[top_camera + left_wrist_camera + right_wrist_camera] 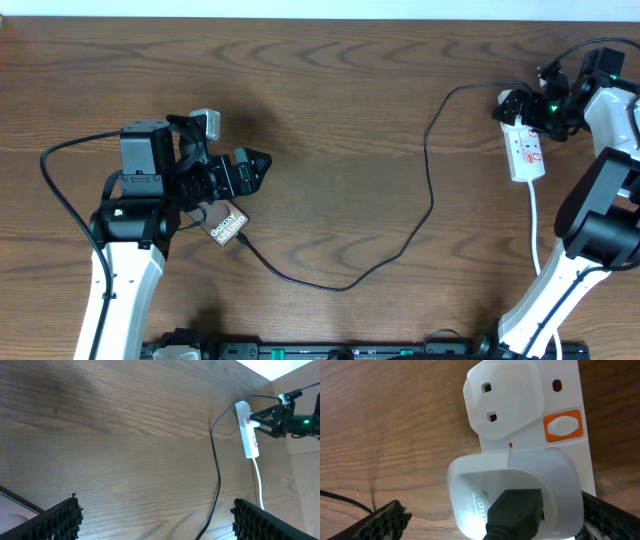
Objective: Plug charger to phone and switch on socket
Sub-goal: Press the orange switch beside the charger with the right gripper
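The left arm is raised at nine o'clock. The left gripper [252, 170] is spread wide with nothing in it, just past the phone [228, 223], which the arm partly hides. The right gripper [525, 110], jaws wide and gripping nothing, hangs over the socket [527, 150] at two o'clock. The charger [430, 190] loops between them, and its tip at the phone is too small to judge.
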You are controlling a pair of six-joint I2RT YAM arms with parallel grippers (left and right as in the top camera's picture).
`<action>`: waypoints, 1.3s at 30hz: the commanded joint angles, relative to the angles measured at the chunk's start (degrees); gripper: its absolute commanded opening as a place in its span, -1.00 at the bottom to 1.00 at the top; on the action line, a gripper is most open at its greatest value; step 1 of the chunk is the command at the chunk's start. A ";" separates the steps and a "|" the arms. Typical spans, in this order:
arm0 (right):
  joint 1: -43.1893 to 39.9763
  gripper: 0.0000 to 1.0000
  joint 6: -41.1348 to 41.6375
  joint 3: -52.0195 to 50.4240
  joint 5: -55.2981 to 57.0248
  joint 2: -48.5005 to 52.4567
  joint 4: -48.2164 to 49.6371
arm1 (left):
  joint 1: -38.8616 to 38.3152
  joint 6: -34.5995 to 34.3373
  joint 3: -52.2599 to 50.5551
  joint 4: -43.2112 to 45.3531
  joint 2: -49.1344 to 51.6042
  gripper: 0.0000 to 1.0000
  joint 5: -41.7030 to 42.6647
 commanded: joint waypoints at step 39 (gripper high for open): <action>-1.66 0.99 3.65 0.46 -1.92 -2.84 -2.36 | -0.13 0.94 0.46 -0.39 0.07 0.88 -2.43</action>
